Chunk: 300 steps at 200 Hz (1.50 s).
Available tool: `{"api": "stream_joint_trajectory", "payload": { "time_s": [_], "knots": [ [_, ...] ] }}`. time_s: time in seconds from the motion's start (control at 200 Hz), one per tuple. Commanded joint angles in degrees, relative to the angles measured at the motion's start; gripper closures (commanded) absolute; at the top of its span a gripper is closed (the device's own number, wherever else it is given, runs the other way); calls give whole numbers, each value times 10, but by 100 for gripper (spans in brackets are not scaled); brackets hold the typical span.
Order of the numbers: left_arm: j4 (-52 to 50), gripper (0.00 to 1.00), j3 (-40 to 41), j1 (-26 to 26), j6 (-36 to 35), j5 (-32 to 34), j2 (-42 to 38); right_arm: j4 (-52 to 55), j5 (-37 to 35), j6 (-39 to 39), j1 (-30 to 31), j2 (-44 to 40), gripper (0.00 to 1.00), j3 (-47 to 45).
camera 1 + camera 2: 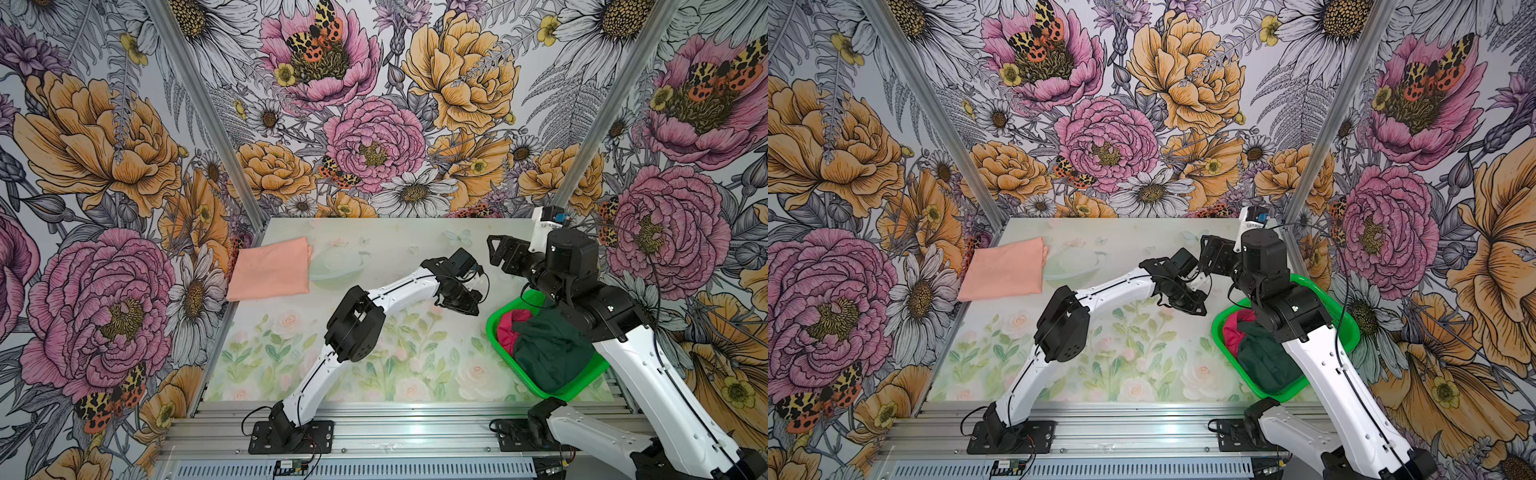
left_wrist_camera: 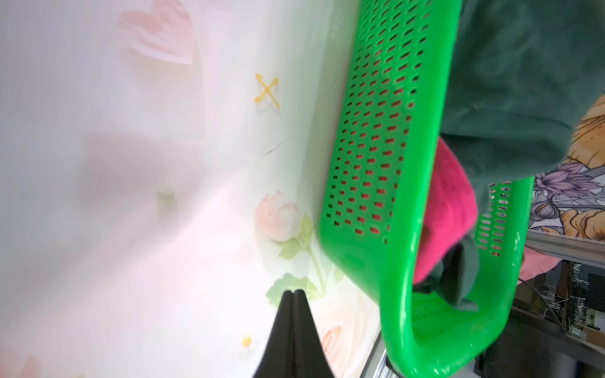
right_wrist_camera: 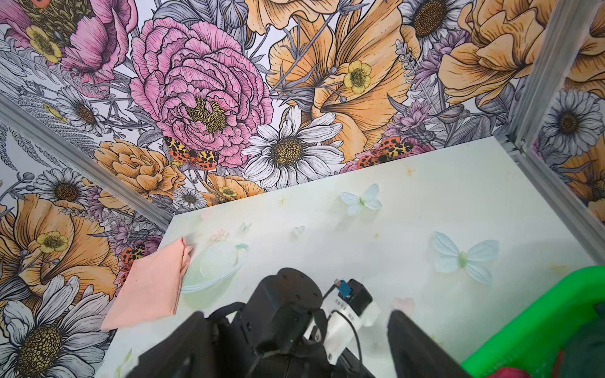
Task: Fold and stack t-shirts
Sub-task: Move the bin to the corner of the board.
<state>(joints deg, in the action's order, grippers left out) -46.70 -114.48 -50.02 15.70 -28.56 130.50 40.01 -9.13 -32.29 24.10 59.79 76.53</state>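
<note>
In both top views your right arm (image 1: 648, 374) covers the far end of the green basket (image 1: 493, 328). Inside it, the dark green t-shirt (image 1: 548, 349) lies over the crimson t-shirt (image 1: 505, 328). The peach t-shirt (image 1: 270, 270) lies folded at the far left corner of the table (image 1: 374, 374).

Left wrist view: your left gripper (image 2: 293, 293) is pinched closed and empty, near the basket.

Right wrist view: your right gripper (image 3: 296, 313) gapes wide and empty, with the left arm (image 3: 281, 294) in front.

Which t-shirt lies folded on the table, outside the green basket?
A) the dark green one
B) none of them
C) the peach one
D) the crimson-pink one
C: the peach t-shirt lies folded flat at the far left of the table, while the dark green t-shirt and the crimson-pink t-shirt sit crumpled in the basket.
</note>
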Motion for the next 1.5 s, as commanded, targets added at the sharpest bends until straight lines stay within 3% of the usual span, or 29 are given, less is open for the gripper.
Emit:
{"api": "stream_joint_trajectory", "payload": {
  "time_s": [0.0,0.15,0.375,0.5,0.66,0.875,1.11,1.195,1.33,1.435,1.475,1.496],
  "knots": [
    [-33,100,57,1,-55,1,-36,-5,8,-9,8,19,8,9],
    [-33,100,17,-8,-49,-10,22,-6,12,-12,21,36,2,18],
    [-41,100,-170,-34,-1,-94,165,-6,-4,-15,32,7,1,3],
    [-45,100,-244,-71,3,-132,190,-2,-84,-6,32,-22,1,-24],
    [-45,100,-359,-107,49,-215,223,105,-297,-17,18,15,1,-21],
    [-43,100,-484,-143,59,-277,257,129,-274,-37,-16,111,1,-28],
    [-36,100,-470,-140,77,-281,282,130,-227,-41,-18,144,1,-36],
    [-37,100,-405,-130,63,-279,263,131,-217,-38,-18,131,1,-45],
    [-36,100,-311,-111,38,-223,221,132,-209,-43,-18,106,1,-58],
    [-37,70,-338,-108,42,-215,226,132,-201,-48,-17,103,1,-55],
    [-37,46,-343,-108,37,-221,223,132,-201,-45,-18,101,1,-57],
    [-38,23,-341,-108,29,-223,218,132,-203,-43,-18,100,1,-60]
  ]
}}
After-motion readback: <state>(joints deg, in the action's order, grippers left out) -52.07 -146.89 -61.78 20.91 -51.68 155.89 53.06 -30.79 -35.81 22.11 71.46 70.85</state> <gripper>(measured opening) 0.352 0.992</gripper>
